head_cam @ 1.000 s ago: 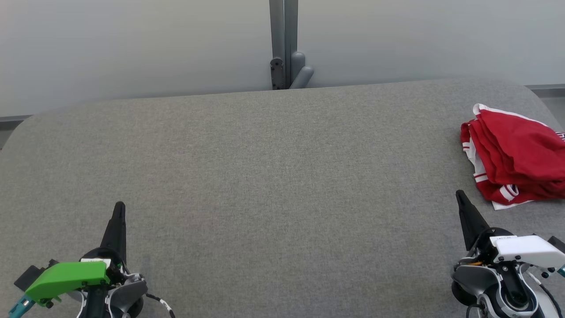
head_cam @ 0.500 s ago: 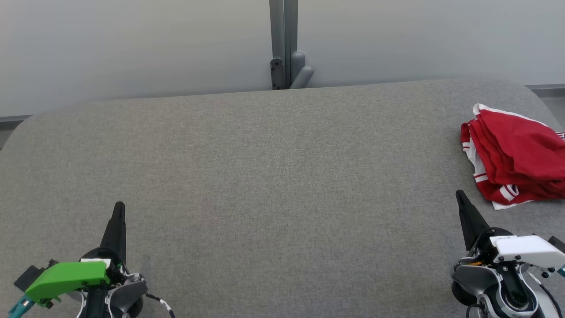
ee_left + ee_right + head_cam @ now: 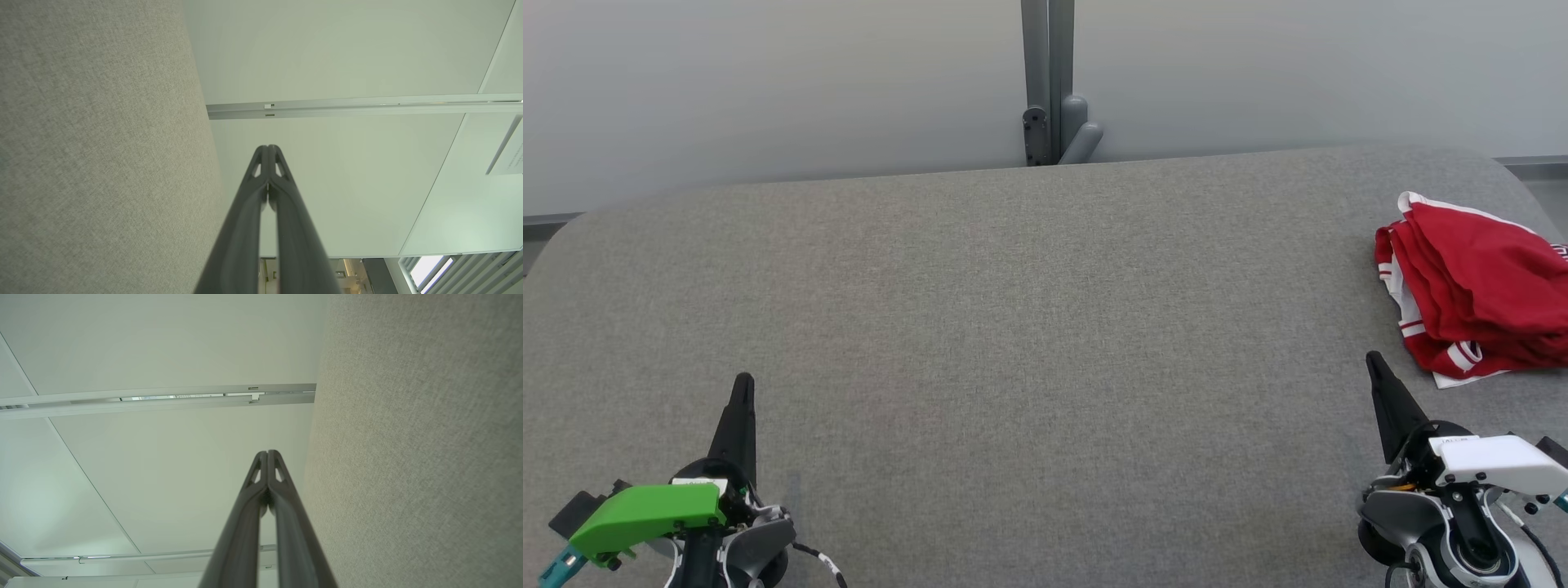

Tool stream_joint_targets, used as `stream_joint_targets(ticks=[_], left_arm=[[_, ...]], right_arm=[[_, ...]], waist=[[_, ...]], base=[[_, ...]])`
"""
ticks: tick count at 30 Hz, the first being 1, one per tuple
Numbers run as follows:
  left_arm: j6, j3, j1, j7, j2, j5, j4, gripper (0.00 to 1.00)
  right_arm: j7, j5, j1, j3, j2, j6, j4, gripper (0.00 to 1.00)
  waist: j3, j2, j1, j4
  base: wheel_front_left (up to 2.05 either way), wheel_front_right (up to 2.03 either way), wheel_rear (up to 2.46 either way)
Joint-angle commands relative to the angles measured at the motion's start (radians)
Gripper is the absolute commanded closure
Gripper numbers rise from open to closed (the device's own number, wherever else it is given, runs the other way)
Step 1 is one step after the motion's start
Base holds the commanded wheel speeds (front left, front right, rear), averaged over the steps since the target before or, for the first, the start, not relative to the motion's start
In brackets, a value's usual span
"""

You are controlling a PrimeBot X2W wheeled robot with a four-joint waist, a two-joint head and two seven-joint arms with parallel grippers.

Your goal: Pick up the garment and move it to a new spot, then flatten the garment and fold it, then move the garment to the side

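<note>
Both pairs of jaws pressed together, red garment (image 3: 1478, 286) lying near the right pair, untouched

Red white-trimmed garment (image 3: 1474, 294) lies folded at right edge.

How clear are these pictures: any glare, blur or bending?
Head view: soft, even light, barely any shadow on the grey table; the red garment is sharp but cut by the right edge. Left wrist view: greenish cast, a wall seam bows, the window is washed out. Right wrist view: same cast and bowing.
</note>
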Motion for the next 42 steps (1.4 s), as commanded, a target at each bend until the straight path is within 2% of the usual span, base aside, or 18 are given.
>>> stream_joint_targets(ticks=[1,42], left_arm=[[-0.005,0.005,-0.014,0.004,0.003,0.003,-0.004,1.0],[-0.005,0.008,-0.014,0.006,0.0,0.007,-0.004,1.0]], right_arm=[[0.004,0.005,-0.012,-0.003,-0.005,0.0,0.001,1.0],[0.004,0.005,-0.012,-0.003,-0.005,0.0,0.001,1.0]], waist=[[0.0,0.0,0.0,0.0],[0.0,0.0,0.0,0.0]], base=[[0.0,0.0,0.0],[0.0,0.0,0.0]])
